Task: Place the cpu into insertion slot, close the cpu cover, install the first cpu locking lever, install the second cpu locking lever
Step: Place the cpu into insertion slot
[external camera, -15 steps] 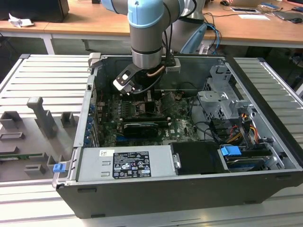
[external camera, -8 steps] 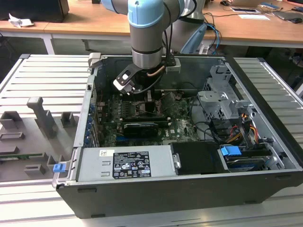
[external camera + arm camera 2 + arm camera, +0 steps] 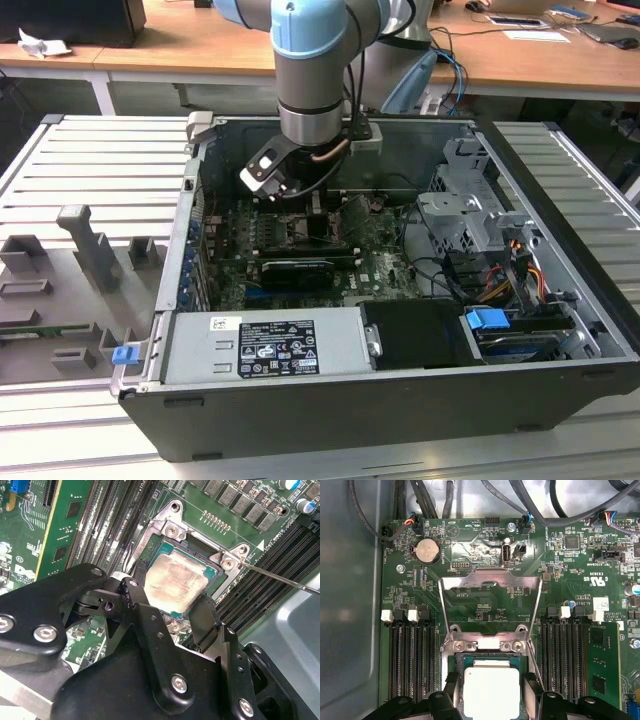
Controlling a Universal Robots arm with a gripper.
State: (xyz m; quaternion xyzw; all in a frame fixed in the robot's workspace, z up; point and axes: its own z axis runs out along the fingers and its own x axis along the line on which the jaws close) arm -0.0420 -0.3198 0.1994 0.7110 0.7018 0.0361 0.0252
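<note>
Down inside the case (image 3: 400,415), we are holding our gripper (image 3: 169,594) over the slot (image 3: 214,573), fingers (image 3: 204,617) open around the cpu (image 3: 175,582) at two opposite edges, cpu lying within the slot's rim, cover (image 3: 470,581) standing swung open beyond it, thin lever (image 3: 280,578) sticking out beside the slot.

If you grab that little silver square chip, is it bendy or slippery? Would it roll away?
The cpu looks like a flat plate with a metal face, so it is probably stiff, not bendy. That smooth-looking face might be slippery, so its edges likely grip better. Being thin and square, it probably feels light and shouldn't roll.
</note>
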